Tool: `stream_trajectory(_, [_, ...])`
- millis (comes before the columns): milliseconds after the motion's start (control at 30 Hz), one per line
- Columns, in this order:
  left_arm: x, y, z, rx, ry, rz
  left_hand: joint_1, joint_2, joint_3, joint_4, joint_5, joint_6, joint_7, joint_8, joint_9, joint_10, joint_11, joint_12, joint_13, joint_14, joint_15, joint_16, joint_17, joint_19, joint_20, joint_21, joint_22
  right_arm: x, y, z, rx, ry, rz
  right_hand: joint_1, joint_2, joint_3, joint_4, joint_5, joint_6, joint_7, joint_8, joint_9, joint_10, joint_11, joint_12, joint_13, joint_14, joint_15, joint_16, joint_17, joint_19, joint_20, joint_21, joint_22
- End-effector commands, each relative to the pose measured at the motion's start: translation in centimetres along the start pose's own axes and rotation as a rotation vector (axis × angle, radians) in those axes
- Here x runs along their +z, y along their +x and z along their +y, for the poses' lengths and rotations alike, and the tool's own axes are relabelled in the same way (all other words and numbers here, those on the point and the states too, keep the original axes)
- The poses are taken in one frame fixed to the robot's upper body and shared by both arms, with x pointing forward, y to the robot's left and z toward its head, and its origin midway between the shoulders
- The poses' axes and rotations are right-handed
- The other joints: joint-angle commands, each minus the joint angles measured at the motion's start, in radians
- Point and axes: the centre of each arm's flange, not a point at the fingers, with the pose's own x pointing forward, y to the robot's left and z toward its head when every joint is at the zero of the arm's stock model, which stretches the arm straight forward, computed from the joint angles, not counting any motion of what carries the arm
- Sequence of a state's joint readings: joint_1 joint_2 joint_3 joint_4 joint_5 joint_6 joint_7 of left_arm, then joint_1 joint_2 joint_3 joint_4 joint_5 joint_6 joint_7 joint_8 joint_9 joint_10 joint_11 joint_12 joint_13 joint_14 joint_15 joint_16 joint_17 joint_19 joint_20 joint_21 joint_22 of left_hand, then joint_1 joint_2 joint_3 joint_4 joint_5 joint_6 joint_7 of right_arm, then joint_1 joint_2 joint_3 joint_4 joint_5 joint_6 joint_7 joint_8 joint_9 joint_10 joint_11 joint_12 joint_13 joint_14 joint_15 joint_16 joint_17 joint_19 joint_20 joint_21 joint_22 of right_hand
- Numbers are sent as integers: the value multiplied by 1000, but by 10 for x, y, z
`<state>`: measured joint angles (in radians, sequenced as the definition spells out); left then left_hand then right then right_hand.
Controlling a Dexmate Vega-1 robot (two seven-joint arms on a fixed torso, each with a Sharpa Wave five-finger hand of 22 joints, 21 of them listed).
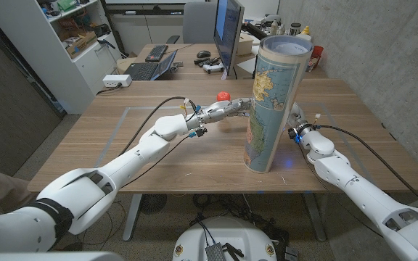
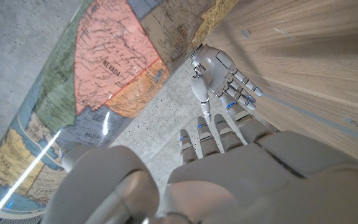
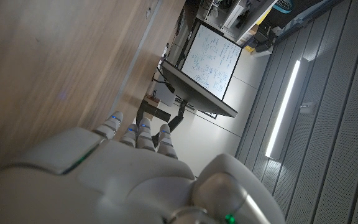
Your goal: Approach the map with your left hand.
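Observation:
The rolled map (image 1: 271, 101) stands upright as a tall tube on the wooden table (image 1: 158, 156), right of centre. My left hand (image 1: 228, 109) reaches in from the left at the tube's mid height. Its fingers are stretched out and apart, holding nothing, with the tips just short of the map's side. In the left wrist view the map (image 2: 92, 81) fills the space beside my left hand (image 2: 229, 162). My right hand (image 1: 297, 122) stands close beside the tube on its far right, partly hidden by it. In the left wrist view the right hand (image 2: 219, 74) shows spread fingers and holds nothing.
A small red object (image 1: 223, 95) lies on the table just behind my left hand. Behind the table a second desk carries a monitor (image 1: 228, 32), a laptop (image 1: 151, 69) and small items. A white shelf (image 1: 71, 36) stands at the back left.

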<state>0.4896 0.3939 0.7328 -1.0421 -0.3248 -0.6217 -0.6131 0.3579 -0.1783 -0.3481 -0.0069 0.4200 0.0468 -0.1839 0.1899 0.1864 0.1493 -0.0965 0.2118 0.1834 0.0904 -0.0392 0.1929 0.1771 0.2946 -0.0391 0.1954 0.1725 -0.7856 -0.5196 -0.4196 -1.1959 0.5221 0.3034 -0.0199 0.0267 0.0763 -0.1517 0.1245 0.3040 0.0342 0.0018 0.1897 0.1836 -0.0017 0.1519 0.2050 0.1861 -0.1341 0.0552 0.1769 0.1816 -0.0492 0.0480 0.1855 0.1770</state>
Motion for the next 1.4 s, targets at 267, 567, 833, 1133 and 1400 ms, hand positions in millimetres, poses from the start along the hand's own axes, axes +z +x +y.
stream_trajectory(267, [-1, 10, -4, -36, -3, -23, -14, 0, -3, 3, -16, -16, -5, -4, 3, 11, 0, 0, 4, 11, -74, -2, 3, 7, -43, 0, 2, 4, -1, -2, -26, 11, -27, -8, -4, -11, 1, -2, 8, 0, 7, 4, -1, -2, 8, 3, -7, -5, 7, 2, -10, -6, 8, 3])
stream_trajectory(567, [-3, 16, -5, -55, -7, -35, -20, 0, -3, 4, -25, -16, -5, -3, 3, 12, -2, -1, 4, 13, -74, -1, 3, 8, -43, -1, 2, 4, -2, -3, -31, 1, -22, -9, -6, -13, 2, -1, 8, -1, 6, 4, -1, -4, 9, 3, -10, -5, 6, 1, -11, -6, 8, 3])
stream_trajectory(833, [-1, 18, -6, -76, 0, -38, -24, 0, -3, 5, -31, -16, -5, -1, 3, 14, -1, -1, 4, 14, -73, -2, 3, 8, -43, -1, 2, 2, -2, -5, -38, -17, -4, -10, -6, -14, 3, 0, 8, 0, 6, 4, -1, -3, 9, 3, -10, -5, 6, 1, -12, -6, 8, 3])
stream_trajectory(1133, [-2, 18, -13, -86, 5, -52, -32, 2, -2, 7, -39, -16, -4, 0, 3, 17, -2, -1, 4, 15, -74, -2, 3, 9, -45, -1, 3, 1, -1, -5, -42, -31, 10, -10, -5, -15, 4, 1, 5, 1, 4, 4, -2, -1, 9, 3, -10, -5, 6, 1, -14, -4, 8, 3])
stream_trajectory(1400, [0, 15, -18, -94, 14, -72, -37, 3, -2, 8, -45, -16, -6, 1, 3, 17, -2, -2, 4, 16, -74, -2, 3, 9, -48, -1, 3, -1, -1, -4, -33, -56, 17, -10, -4, -15, 5, 1, 5, 3, 4, 4, -4, -1, 8, 3, -12, -5, 6, 1, -15, -3, 8, 3])
